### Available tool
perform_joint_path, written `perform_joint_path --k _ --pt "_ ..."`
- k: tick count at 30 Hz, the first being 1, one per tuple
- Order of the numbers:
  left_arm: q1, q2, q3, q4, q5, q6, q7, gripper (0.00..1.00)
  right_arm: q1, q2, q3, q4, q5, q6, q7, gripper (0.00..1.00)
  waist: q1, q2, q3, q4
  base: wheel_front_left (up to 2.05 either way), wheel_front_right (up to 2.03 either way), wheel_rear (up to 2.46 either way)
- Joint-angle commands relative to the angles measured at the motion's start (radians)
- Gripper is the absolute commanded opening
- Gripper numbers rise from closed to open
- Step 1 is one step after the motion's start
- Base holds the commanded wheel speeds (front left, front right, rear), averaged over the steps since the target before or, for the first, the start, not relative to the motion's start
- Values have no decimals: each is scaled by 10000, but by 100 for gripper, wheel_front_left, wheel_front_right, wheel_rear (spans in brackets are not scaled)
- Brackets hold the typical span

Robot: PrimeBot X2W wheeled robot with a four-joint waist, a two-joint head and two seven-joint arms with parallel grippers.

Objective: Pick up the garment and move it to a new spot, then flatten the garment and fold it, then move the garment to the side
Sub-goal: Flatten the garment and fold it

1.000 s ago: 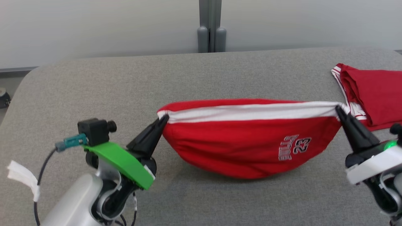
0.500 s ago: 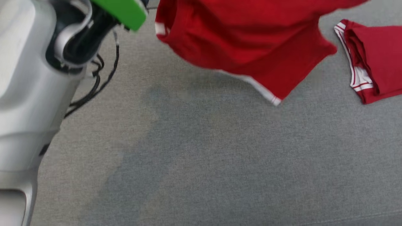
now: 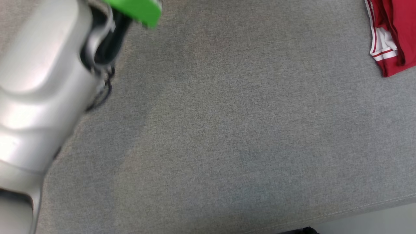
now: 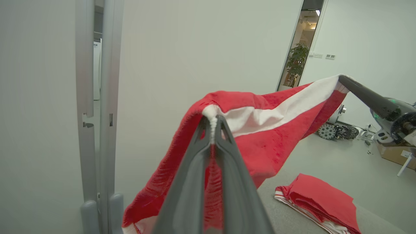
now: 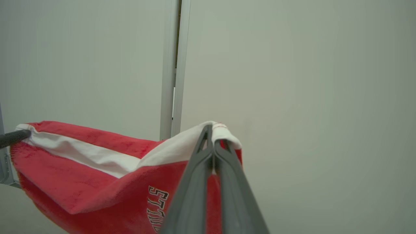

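The left gripper [image 4: 213,121] is pinching the garment [image 4: 269,136], its fingers pressed together on a bunched white edge with red cloth squeezed into the slit between them. The right gripper [image 5: 210,128] is doing the same at the other end, its fingers closed tight on a white fold. Between the two grips the garment is hanging in the air above the table [image 3: 227,130], stretched into a sagging sling with a white band running along its upper edge.

The left wrist view is taking in both ends of the span, with the right gripper's dark fingers reaching in from the side. It is also showing a folded pile [image 4: 320,198] of red cloth lying on the table below. The right wrist view is adding the lettering [image 5: 156,208] printed on the garment's red front. The head view is looking down on the table's grey cloth, with the left forearm [image 3: 39,91] reaching over the table's left side and the folded pile lying at the table's far right.
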Motion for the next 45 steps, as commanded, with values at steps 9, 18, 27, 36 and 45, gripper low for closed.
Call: perform_joint_path --k 9,18,27,36,45 --pt "5823 843 1580 -2166 1078 -25 -84 0 5776 230 -1350 -2174 613 -3 -43 0 -3 0 -1223 473 0 0 0" --pt "10649 518 2576 -3728 2358 -23 -88 0 10292 755 -2509 -3486 1014 -10 -46 0 -3 0 -2823 812 0 0 0" --pt "12664 218 2650 -4408 2854 100 -89 0 12905 769 -3396 -4736 843 -10 -46 0 -3 0 -3508 1321 0 0 0" --pt "13209 387 2444 -5164 2629 318 320 0 13941 562 -4412 -5321 9 -13 794 0 -3 0 -3555 1810 0 0 0" --pt "11685 -139 1928 -4802 1665 62 1258 0 11918 76 -4069 -4518 -641 -8 2550 0 -3 0 -2885 2256 0 0 0"
